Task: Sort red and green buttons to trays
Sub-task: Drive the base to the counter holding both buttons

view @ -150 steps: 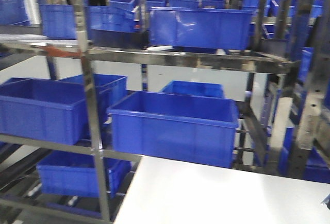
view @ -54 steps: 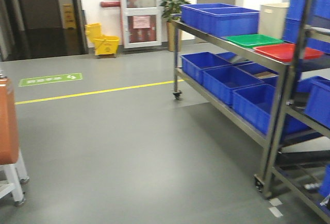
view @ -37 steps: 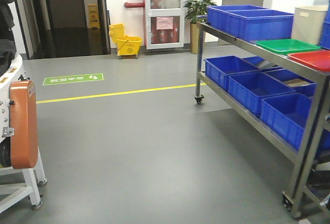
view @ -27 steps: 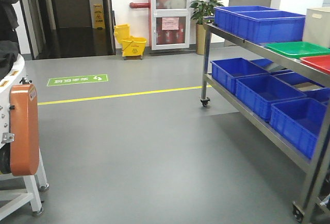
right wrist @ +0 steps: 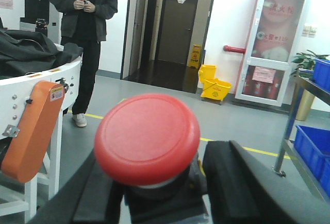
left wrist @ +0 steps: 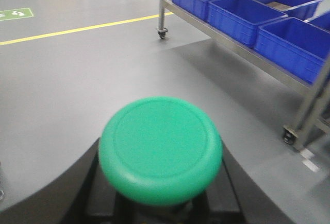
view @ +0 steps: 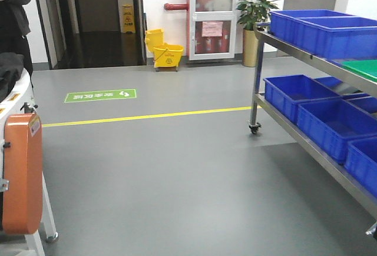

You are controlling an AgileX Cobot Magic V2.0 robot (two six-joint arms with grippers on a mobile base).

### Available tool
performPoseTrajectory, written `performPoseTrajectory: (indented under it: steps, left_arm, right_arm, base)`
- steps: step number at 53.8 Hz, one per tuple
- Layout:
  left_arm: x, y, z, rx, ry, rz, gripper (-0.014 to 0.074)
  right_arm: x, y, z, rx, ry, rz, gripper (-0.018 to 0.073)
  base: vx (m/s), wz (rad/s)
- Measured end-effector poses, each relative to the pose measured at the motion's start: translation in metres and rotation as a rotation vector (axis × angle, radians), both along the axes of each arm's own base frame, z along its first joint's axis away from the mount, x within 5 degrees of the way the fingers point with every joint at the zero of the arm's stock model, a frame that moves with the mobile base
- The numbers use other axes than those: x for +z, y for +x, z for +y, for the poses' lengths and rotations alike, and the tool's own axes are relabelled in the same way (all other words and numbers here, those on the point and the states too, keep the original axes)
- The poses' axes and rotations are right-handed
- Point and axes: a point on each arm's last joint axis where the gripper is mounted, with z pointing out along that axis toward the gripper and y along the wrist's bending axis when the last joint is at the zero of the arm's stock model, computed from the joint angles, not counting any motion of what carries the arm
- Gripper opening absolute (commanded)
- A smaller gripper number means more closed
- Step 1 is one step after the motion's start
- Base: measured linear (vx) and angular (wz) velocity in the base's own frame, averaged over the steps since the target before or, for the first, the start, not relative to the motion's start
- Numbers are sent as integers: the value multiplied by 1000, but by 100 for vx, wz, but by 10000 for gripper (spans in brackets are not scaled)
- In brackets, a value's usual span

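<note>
Left end effector (left wrist: 160, 209) clamps green button (left wrist: 160, 149); right end effector (right wrist: 154, 197), red button (right wrist: 147, 137).

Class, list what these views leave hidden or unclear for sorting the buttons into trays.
Red tray: appears in no view.
Green tray: front view, only a corner shows, cut by the right edge.
Green button: left wrist view, base hidden under its cap.
Red button: right wrist view, base mostly hidden under its cap.
</note>
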Motion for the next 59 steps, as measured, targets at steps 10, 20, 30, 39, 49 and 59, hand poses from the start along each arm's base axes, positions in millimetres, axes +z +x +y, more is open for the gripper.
performPoseTrajectory:
  steps: [10,20,30,39,49,59]
  left_arm:
    - [0,0,0,1,2,5,0]
    - [-1,0,0,3,5,10,0]
    - [-1,0,0,4,6,12,0]
    - [-1,0,0,4,6,12,0]
    - [-1,0,0,4,6,12,0]
    - [-1,0,0,4,6,12,0]
  right_arm:
    - [0,0,0,0,-1,0,-11]
    - [0,0,0,0,-1,-2,-11]
    - [0,0,0,0,0,-2,-11]
    - [0,0,0,0,0,-2,-11]
    - [0,0,0,0,0,-2,-11]
    - [0,0,0,0,0,-2,-11]
  base:
    - [54,17]
    - [57,15]
    - [57,10]
    - [58,0]
    - [58,-12]
    - [58,-25]
